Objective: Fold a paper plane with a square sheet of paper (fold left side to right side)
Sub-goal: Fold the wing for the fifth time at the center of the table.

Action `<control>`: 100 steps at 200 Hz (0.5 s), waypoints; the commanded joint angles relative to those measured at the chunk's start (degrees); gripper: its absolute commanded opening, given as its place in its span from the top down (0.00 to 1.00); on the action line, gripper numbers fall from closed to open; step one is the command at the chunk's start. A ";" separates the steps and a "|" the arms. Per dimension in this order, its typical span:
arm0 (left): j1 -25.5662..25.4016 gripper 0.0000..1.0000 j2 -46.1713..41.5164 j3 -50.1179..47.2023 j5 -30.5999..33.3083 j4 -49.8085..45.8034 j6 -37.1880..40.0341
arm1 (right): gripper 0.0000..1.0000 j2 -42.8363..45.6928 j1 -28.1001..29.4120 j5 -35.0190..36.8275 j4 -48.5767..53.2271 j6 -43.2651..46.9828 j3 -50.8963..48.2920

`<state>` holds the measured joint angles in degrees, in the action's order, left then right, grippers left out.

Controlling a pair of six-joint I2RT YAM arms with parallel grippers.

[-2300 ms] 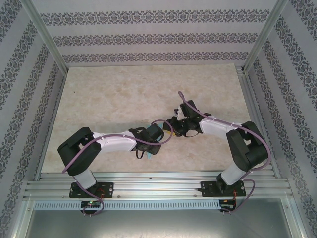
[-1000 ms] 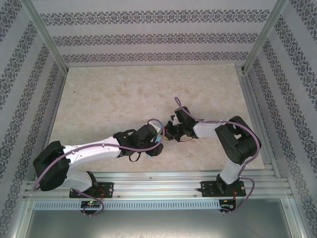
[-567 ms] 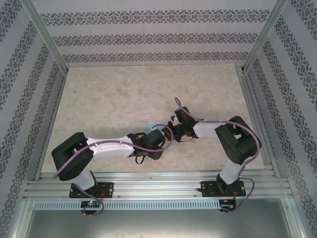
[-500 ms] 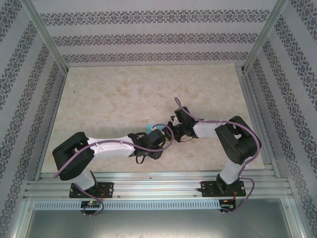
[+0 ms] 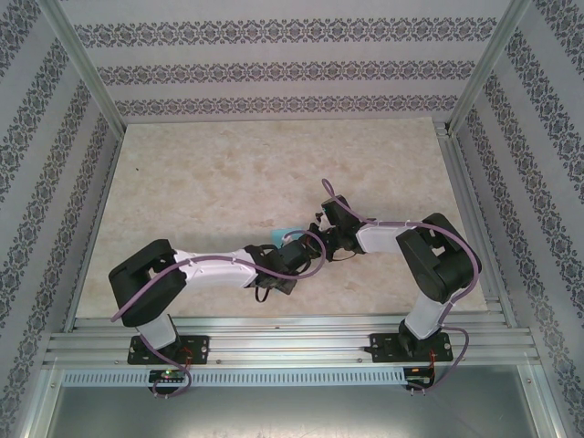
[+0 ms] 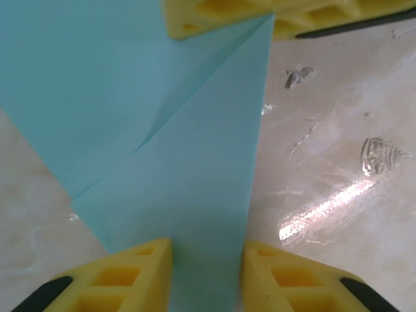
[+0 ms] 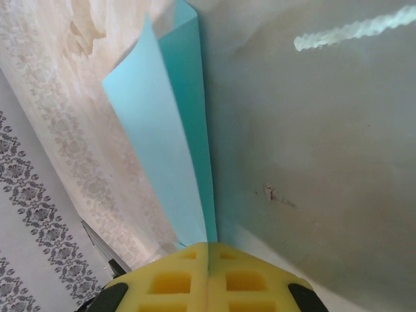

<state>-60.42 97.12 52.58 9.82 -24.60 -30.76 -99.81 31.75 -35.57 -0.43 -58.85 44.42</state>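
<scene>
Paper: square sheet of paper (image 6: 188, 162) — light blue, already creased into a narrower shape, near the middle of the table (image 6: 338, 162) where the two arms meet. I cannot tell whether its wide part rests on the surface.
Long axis: in the left wrist view it runs straight away from the left gripper (image 6: 207, 253), from the gap between that gripper's yellow fingers at the bottom up to the other arm's fingers (image 6: 182, 13) at the top edge. A diagonal crease crosses the upper half.
Spread: the broad part fans out to the upper left of that view. The straight right edge drops down into the left gripper's gap.
Right gripper (image 7: 208, 250): closed tight, its two pads meeting on the far tip of the paper. From that pinch two layers stand up and splay slightly apart.
Left gripper state: jaws part way apart, one pad on each side of the narrow near end. The strip lies between them and is not yet clamped.
Nearer arm: neither — both are at the paper, one at each end of its long axis, seen from above as two wrists nose to nose.
Coming move, as I judge it: the right gripper opens off the far tip, then the left gripper closes on the near end and carries that side across toward the right.
Risk: a pinch off the centre line would skew the fold.
</scene>
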 commanded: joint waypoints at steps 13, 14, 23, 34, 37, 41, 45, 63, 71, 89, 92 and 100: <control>-0.75 0.73 0.53 1.51 1.78 -1.11 -0.79 | 0.97 0.77 0.37 0.06 0.43 0.59 1.10; -0.75 0.73 0.53 1.49 1.82 -1.09 -0.79 | 0.97 0.76 0.40 0.06 0.43 0.63 1.10; -0.74 0.75 0.35 1.30 1.80 -0.89 -0.79 | 0.97 0.69 0.38 0.06 0.52 0.62 1.02; -0.73 0.78 0.14 1.08 1.78 -0.76 -0.79 | 0.97 0.65 0.45 0.06 0.69 0.67 1.02; -0.72 0.79 0.09 1.09 1.78 -0.72 -0.79 | 0.97 0.67 0.38 0.06 0.80 0.64 1.06; -0.74 0.80 0.02 0.97 1.78 -0.71 -0.79 | 0.97 0.64 0.42 0.10 0.84 0.66 1.10; -0.75 0.81 -0.07 0.98 1.84 -0.71 -0.79 | 0.97 0.73 0.38 0.23 0.98 0.74 1.10; -0.75 0.83 -0.80 0.60 2.12 -0.62 -1.05 | 0.96 0.94 0.33 0.53 2.15 1.37 1.57; -0.75 0.84 -1.29 0.28 2.34 -0.52 -1.13 | 0.96 1.04 0.25 0.92 3.13 1.90 1.83; -0.67 0.85 -2.61 -0.38 2.21 -0.05 -1.23 | 0.94 1.11 0.14 1.47 4.98 3.06 2.52; -0.66 0.86 -2.82 -0.49 2.02 0.17 -1.21 | 0.94 1.11 0.15 1.47 5.20 3.11 2.64; -0.47 0.87 -3.43 -0.76 1.28 0.80 -1.12 | 0.92 1.11 0.00 1.43 5.34 3.29 2.77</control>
<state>-60.55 96.64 52.49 10.09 -24.58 -30.98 -99.81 31.77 -34.96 2.15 -57.91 45.58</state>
